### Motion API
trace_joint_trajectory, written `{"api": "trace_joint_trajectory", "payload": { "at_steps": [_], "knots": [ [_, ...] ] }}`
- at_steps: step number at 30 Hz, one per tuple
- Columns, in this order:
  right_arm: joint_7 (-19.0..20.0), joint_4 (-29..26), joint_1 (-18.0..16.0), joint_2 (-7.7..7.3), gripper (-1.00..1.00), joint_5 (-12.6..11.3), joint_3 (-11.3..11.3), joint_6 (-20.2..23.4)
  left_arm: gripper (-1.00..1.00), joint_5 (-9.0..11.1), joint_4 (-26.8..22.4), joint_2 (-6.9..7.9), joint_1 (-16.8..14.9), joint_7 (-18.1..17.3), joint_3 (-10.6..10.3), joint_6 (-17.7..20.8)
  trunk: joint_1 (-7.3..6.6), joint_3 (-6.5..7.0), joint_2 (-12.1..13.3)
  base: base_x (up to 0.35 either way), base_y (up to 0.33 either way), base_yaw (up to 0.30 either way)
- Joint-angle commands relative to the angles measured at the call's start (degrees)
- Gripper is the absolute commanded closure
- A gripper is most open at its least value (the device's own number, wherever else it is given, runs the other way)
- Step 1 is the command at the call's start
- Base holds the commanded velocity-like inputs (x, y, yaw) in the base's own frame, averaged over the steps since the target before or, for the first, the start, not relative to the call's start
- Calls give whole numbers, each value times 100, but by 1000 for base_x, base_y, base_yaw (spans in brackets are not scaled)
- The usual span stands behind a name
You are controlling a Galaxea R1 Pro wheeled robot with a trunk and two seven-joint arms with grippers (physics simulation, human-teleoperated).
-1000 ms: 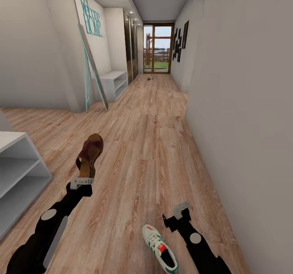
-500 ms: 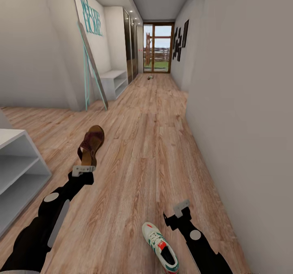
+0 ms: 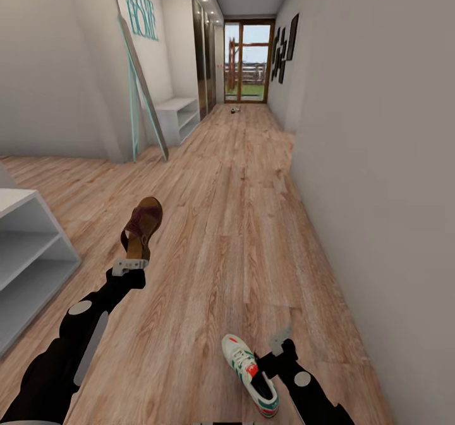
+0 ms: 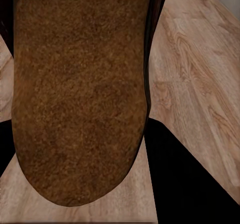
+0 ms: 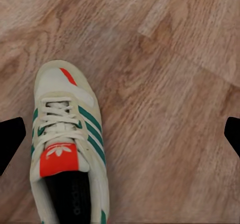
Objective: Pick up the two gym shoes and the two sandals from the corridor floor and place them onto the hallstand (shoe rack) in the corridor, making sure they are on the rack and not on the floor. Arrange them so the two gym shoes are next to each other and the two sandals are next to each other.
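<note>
Stretching ahead, the corridor floor (image 3: 240,210) carries one gym shoe (image 3: 249,374) just beside the right gripper (image 3: 278,343), whose fingers (image 5: 11,139) stand spread wide apart, holding nothing. A pale grey hallstand (image 3: 25,254) sits to the left. The left gripper (image 3: 129,266) clamps a brown sandal (image 3: 142,226) by its heel, raised above the floor.

- Corridor floor (image 3: 240,223): wood-grain planks.
- One gym shoe (image 3: 249,374) lies flat on it, just beside right gripper (image 3: 280,343), on its inner side.
</note>
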Motion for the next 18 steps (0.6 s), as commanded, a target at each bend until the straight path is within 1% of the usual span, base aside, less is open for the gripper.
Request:
{"api": "trace_joint_trajectory", "payload": {
  "at_steps": [1, 8, 16, 18],
  "knots": [
    [41, 1, 0, 8, -100, 60, 4, 34, 100, 32, -3, -1, -3, -28, 10, 44, -1, -9, -2, 0, 0, 50],
    [425, 114, 0, 13, -100, 69, 20, 33, 100, 42, 3, 7, -7, -28, 21, 44, -1, -16, -2, 0, 0, 12],
    [483, 195, 0, 23, -100, 93, 32, 52, 100, 42, 12, -1, -7, -28, 21, 44, -1, -17, -2, 0, 0, 14],
    [484, 212, 0, 21, -100, 93, 30, 45, 100, 47, 12, -1, -7, -28, 22, 44, 4, -68, -5, 0, 0, 66]
  ]
}}
